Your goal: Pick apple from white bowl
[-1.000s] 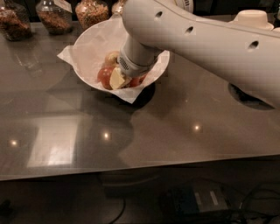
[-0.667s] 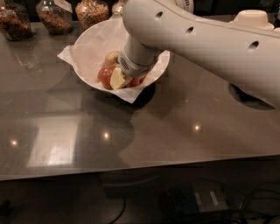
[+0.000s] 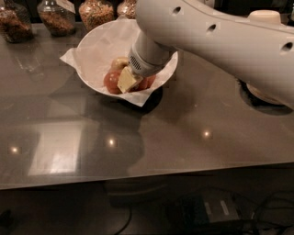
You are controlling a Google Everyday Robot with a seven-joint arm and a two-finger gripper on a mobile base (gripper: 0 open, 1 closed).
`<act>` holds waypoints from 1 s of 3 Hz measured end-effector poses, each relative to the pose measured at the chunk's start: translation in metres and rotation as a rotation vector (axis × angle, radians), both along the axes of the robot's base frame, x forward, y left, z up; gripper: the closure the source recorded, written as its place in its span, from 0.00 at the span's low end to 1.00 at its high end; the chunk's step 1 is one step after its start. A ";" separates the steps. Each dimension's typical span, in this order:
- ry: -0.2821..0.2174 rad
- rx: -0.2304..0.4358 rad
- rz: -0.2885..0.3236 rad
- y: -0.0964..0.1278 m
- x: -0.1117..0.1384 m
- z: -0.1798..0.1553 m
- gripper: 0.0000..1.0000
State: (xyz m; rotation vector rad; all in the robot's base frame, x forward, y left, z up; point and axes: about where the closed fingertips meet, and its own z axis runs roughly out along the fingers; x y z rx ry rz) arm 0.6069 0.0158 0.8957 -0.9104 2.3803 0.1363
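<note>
Toward the counter's far left corner sits the white bowl. The apple lies at its near side, touching the gripper just to its right. We cannot tell whether the gripper is open or clamped. We judge the apple firm, smooth and fairly heavy, best pinched across its widest middle.

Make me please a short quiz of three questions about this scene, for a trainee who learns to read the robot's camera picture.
1. True or false: the gripper is down inside the white bowl, among the apples.
2. What stands behind the bowl, at the far edge of the table? A) glass jars with grainy contents B) a kettle C) a pile of books
3. Fill in: the bowl is lined with crumpled white ____, and one corner sticks out over the rim on the left.

Key: 1 true; 2 A; 3 paper.
</note>
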 end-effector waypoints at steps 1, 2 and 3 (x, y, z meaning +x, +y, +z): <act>-0.050 0.013 0.048 -0.006 -0.002 0.020 1.00; -0.082 0.028 0.128 -0.014 -0.002 0.043 1.00; -0.050 0.078 0.234 -0.024 -0.004 0.063 1.00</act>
